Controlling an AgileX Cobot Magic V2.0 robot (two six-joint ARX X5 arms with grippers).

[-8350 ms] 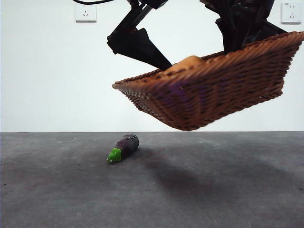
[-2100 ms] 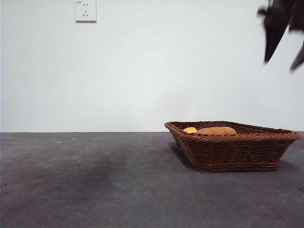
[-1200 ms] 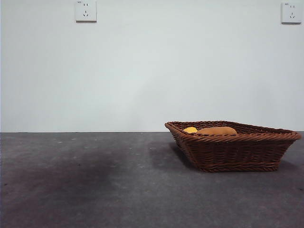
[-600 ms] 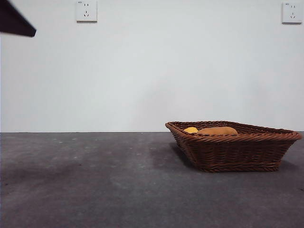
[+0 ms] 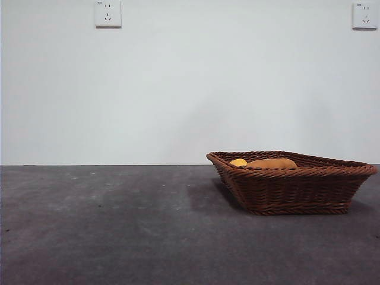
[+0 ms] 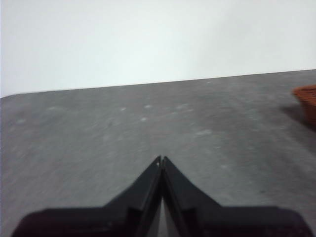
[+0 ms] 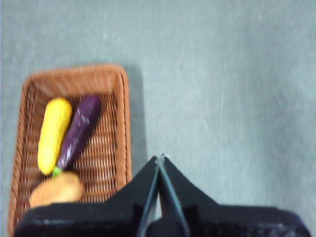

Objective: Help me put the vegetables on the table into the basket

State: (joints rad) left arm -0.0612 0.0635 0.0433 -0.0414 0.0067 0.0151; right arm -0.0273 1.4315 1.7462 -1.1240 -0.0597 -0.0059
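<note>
The left tool [image 6: 161,159] has its two black jaws pressed together, tips touching, and it holds nothing. It is tilted so that it looks almost level across the worktop [image 6: 148,123]. The right tool [image 7: 160,157] also has the jaws closed to a thin line and is empty. It points straight down from high above. No arm appears in the front view.

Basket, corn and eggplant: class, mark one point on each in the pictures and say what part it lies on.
basket [image 5: 291,190], front view, the woven front wall.
corn [image 7: 54,134], right wrist view, the middle of the yellow cob.
eggplant [image 7: 79,131], right wrist view, the middle of the purple body.
</note>
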